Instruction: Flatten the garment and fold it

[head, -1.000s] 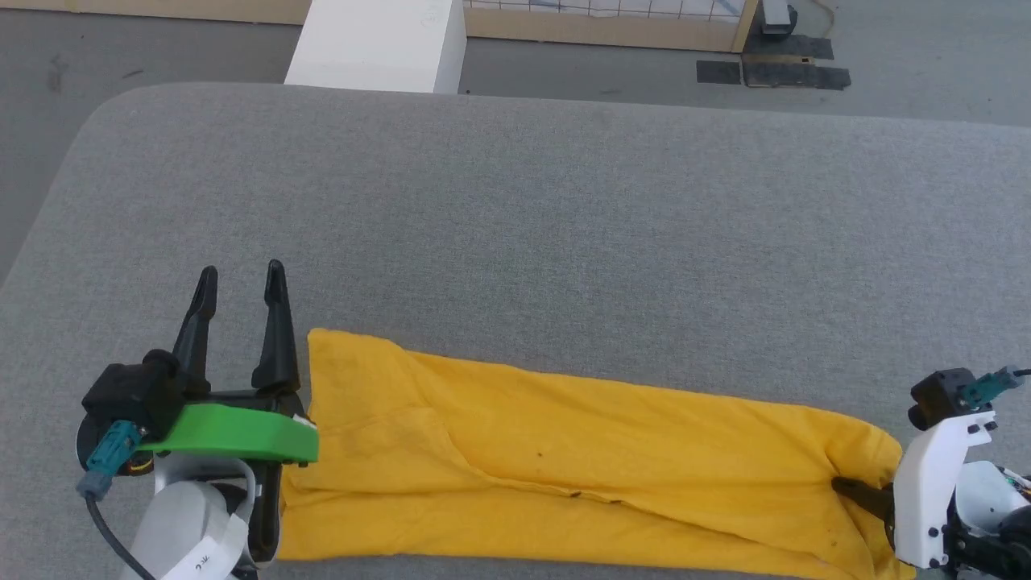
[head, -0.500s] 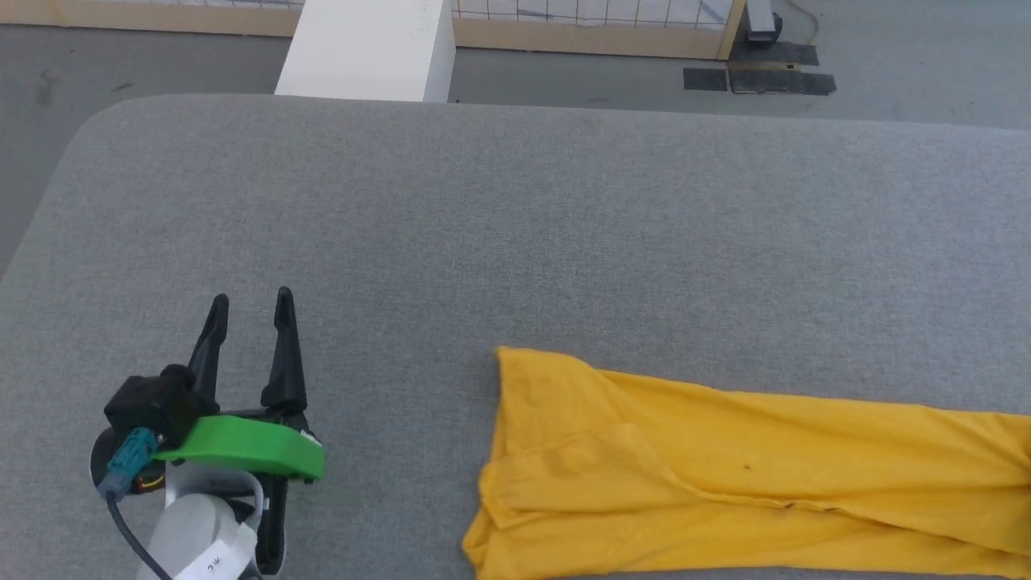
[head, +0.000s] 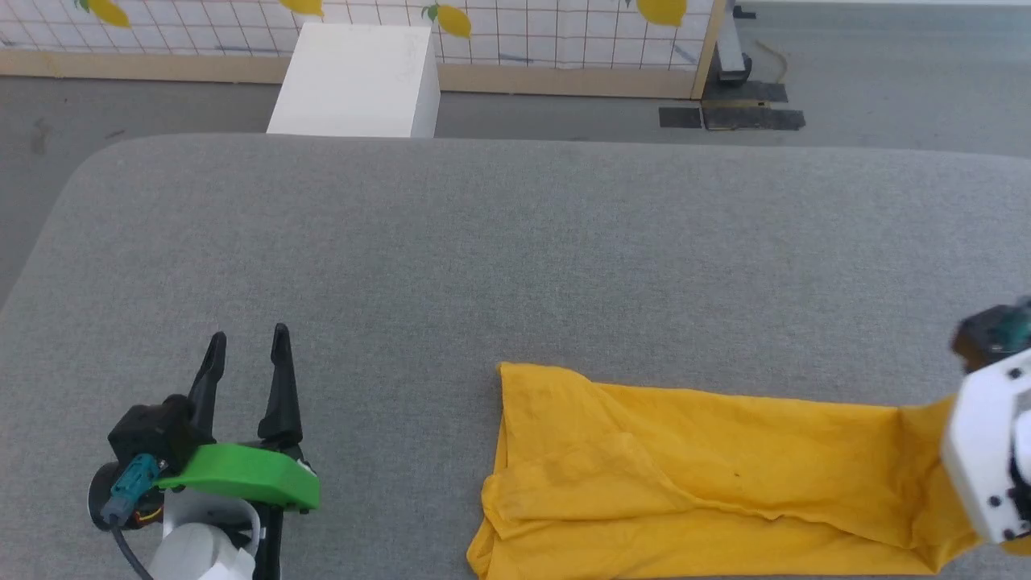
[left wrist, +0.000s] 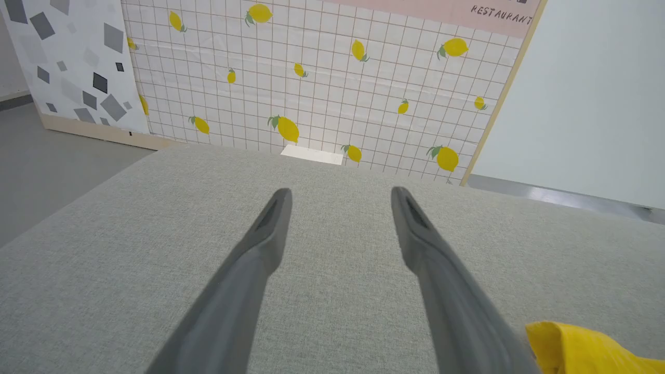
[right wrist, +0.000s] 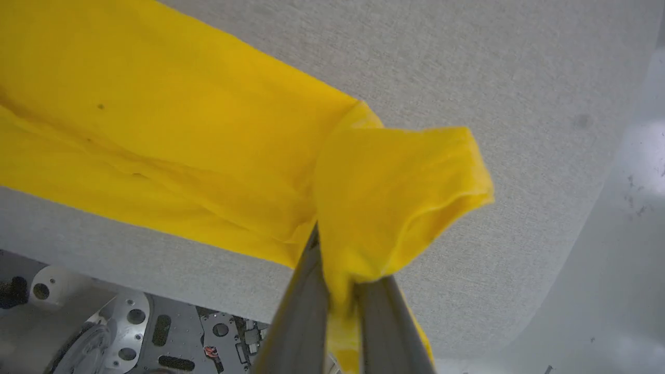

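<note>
Since the view taken one second earlier, the grey fabric-covered work surface (head: 515, 242) sits lower in the head view. This is camera motion, not motion of the surface.

The mustard-yellow cotton garment (head: 693, 459) lies as a long, partly folded strip along the near edge, and it has been drawn to the right. Its left end was formerly just beside the left gripper (head: 248, 334) and now lies well apart from it. Its right end is raised off the surface and bunched.

The right gripper (right wrist: 345, 275) is clamped on that bunched end, with cloth pinched between its fingers. The left gripper holds nothing; its fingers stand apart over bare surface at near left.

Judgement: the strip has been repositioned by a one-sided pull. Creases remain along its near side, so flattening is incomplete.
</note>
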Controlling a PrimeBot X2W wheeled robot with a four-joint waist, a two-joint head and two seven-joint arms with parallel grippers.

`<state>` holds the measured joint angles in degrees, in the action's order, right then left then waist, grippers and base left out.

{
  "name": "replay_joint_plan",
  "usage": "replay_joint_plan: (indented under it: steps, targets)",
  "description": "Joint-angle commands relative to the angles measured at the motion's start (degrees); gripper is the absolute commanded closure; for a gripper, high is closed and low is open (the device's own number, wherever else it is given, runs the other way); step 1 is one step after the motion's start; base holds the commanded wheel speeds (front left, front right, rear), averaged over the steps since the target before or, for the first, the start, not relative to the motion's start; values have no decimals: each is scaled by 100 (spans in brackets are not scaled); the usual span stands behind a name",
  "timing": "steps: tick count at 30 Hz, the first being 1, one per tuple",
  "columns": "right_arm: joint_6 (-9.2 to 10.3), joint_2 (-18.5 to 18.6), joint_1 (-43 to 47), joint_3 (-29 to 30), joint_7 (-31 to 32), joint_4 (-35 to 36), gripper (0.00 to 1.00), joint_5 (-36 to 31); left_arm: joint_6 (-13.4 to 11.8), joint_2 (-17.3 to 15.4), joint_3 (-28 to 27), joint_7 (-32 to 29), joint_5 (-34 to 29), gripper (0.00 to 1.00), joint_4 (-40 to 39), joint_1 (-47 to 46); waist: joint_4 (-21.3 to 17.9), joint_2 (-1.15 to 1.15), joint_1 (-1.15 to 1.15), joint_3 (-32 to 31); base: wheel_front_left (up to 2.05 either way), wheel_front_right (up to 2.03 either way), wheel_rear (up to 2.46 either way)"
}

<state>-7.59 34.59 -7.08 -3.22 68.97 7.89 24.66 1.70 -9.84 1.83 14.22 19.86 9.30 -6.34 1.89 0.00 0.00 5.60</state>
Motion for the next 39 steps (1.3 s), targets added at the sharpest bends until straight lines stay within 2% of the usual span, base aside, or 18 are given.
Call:
replay_joint_plan:
  steps: [1,4,8,16,20,28,37,38,39]
  targets:
    - [10,-31,0,-188,163,309,100,156,-40,-41,-28,22,28,0,-42,85,-28,0,0,-60,0,0,0]
    - [10,-173,-132,-615,321,755,100,365,-62,-45,-40,25,44,0,-108,166,-6,0,0,-87,0,0,0]
    - [10,-623,-374,-1145,204,788,100,588,-77,-57,-53,24,78,0,-169,241,100,0,0,-90,0,0,0]
    - [10,-1773,-946,-1969,-705,-95,100,650,-46,-35,15,-8,154,0,-191,336,428,0,0,9,0,0,0]
    - [10,-2182,-1201,-2284,-1093,-646,100,594,-31,-13,61,-27,187,0,-172,327,594,0,0,96,0,0,0]
    - [10,-2694,-1575,-2518,-1859,-1819,100,401,7,11,111,-12,239,0,-122,228,828,0,0,280,0,0,0]
    - [10,-2894,-1763,-2725,-2297,-3010,100,324,7,53,147,19,253,0,-10,203,854,0,0,318,0,0,0]
    - [10,-2919,-1802,-2761,-2372,-3073,90,328,11,56,157,22,250,0,2,197,843,0,0,309,0,0,0]
    - [10,-2936,-1836,-2815,-2423,-3110,18,324,12,61,165,24,249,0,10,191,834,0,0,301,0,0,0]
